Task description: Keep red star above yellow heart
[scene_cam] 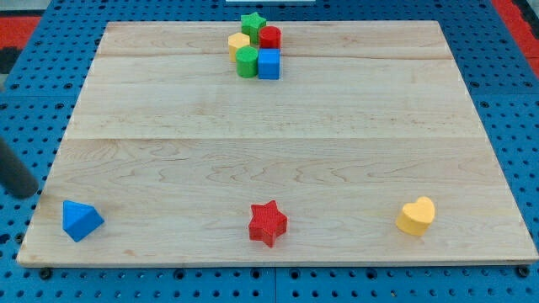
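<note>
The red star (268,223) lies near the board's bottom edge, at the middle. The yellow heart (416,216) lies to its right, at about the same height in the view, well apart from it. My rod enters at the view's left edge, and my tip (30,194) is moving just off the board's left side. It is above and left of the blue triangular block (81,220) and far left of the red star. It touches no block.
A tight cluster sits at the top middle of the wooden board (269,151): a green star (253,23), a red cylinder (269,37), a yellow block (238,44), a green cylinder (247,61) and a blue cube (269,64). Blue pegboard surrounds the board.
</note>
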Available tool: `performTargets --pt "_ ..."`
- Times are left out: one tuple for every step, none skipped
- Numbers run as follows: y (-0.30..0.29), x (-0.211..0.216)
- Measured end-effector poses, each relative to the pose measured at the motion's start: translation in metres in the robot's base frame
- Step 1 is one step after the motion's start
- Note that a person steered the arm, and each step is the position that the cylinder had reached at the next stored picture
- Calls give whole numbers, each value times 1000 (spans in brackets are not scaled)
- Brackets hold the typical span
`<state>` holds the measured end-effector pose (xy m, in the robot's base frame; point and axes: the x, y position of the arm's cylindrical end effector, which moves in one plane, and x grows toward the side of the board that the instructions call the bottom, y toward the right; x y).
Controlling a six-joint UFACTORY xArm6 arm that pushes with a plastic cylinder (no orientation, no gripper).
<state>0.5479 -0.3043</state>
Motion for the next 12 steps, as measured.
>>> performTargets --pt "16 32" --pt "99 32" --pt "189 27" --pt "257 24" --pt "266 27" --pt "315 28" --pt "330 28" --pt "312 47" --pt "358 47" --pt "429 33" --pt "459 30" --pt "387 30"
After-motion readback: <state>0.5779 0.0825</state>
